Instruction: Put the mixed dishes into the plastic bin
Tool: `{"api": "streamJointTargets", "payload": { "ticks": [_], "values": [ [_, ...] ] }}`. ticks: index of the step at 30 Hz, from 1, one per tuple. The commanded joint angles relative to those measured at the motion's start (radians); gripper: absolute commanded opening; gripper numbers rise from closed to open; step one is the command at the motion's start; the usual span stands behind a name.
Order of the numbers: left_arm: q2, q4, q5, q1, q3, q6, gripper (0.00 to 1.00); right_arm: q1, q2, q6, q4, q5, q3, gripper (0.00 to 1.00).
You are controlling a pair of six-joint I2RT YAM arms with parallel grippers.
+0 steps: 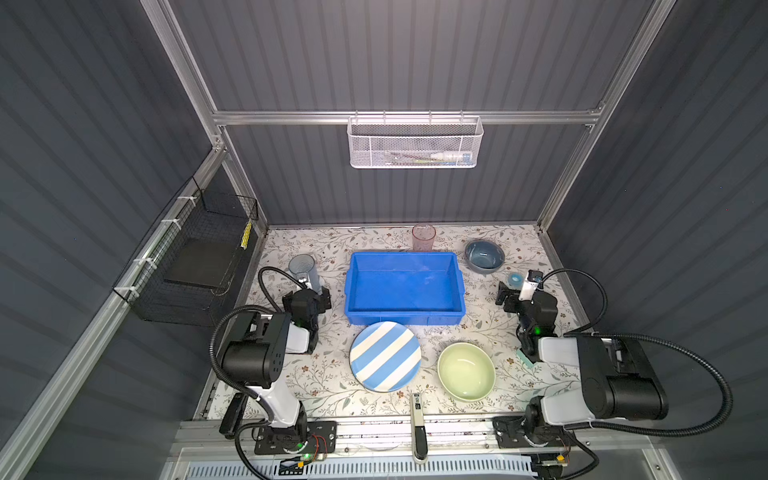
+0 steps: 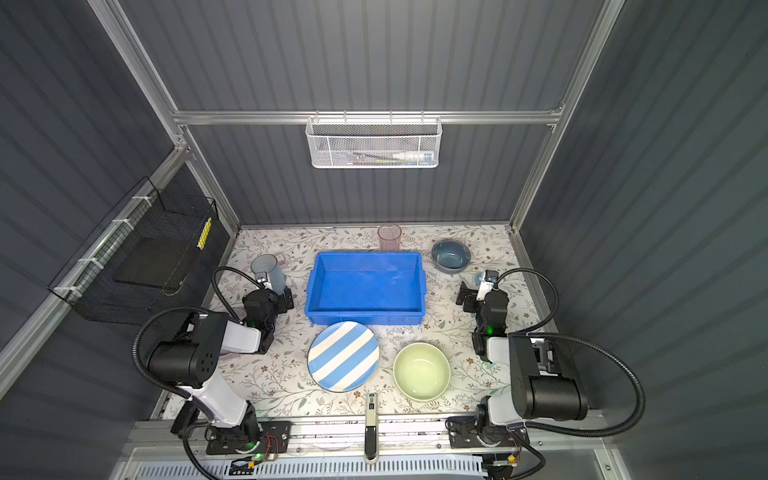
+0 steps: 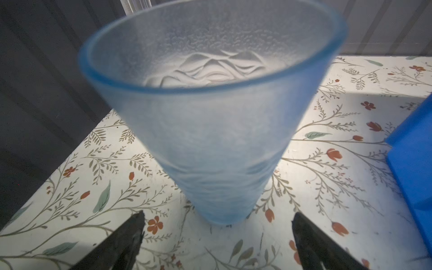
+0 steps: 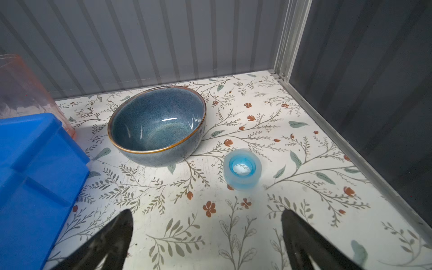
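Note:
The blue plastic bin (image 1: 403,318) sits empty mid-table. In front of it lie a blue-white striped plate (image 1: 384,356) and a pale green bowl (image 1: 466,371). A pink tumbler (image 1: 424,237) stands behind the bin and a grey-blue bowl (image 1: 484,256) at the back right. A translucent blue tumbler (image 3: 210,131) stands upright left of the bin. My left gripper (image 3: 217,214) is open, its fingertips on either side of the tumbler's base without touching it. My right gripper (image 4: 207,212) is open over bare table, short of the grey-blue bowl (image 4: 156,124), holding nothing.
A small teal tape roll (image 4: 242,169) lies between my right gripper and the grey-blue bowl. A teal block (image 1: 524,358) sits under the right arm. A white mesh basket (image 1: 415,143) hangs on the back wall, a black wire basket (image 1: 195,257) on the left wall.

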Motion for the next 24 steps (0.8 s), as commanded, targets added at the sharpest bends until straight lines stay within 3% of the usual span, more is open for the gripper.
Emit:
{"api": "streamJointTargets", "payload": {
  "ticks": [1,24],
  "values": [
    [0.002,0.020,-0.024,0.008,-0.007,0.000,1.00,-0.003,-0.004,-0.003,0.026,-0.015,0.004,0.99],
    [0.002,0.020,-0.025,0.008,-0.007,0.000,1.00,-0.004,-0.003,-0.003,0.023,-0.019,0.005,0.99]
  ]
}}
